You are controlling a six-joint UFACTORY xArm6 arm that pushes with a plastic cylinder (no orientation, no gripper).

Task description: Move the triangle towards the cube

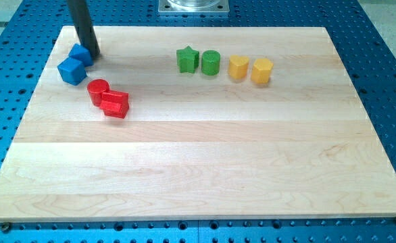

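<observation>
At the board's upper left corner, a blue triangle (pixel 80 53) sits touching a blue cube (pixel 71 70), which lies just below it and slightly to the view's left. The rod's tip (pixel 92 55) stands against the triangle's right side, the rod rising out of the view's top; it has no claw to open or close, only that bare end. With triangle and cube already in contact, the push looks to be in its closing stage, and any further move would seem to call for only a slight nudge down and left, lest the cube be knocked toward the board's (pixel 198 169) edge. Just below and right, a red cylinder (pixel 97 90) touches a red block (pixel 115 104). Well apart along the top stand a green star (pixel 187 59), green cylinder (pixel 211 63) and two yellow blocks (pixel 238 67) (pixel 262 70). No containers appear anywhere on the board.
</observation>
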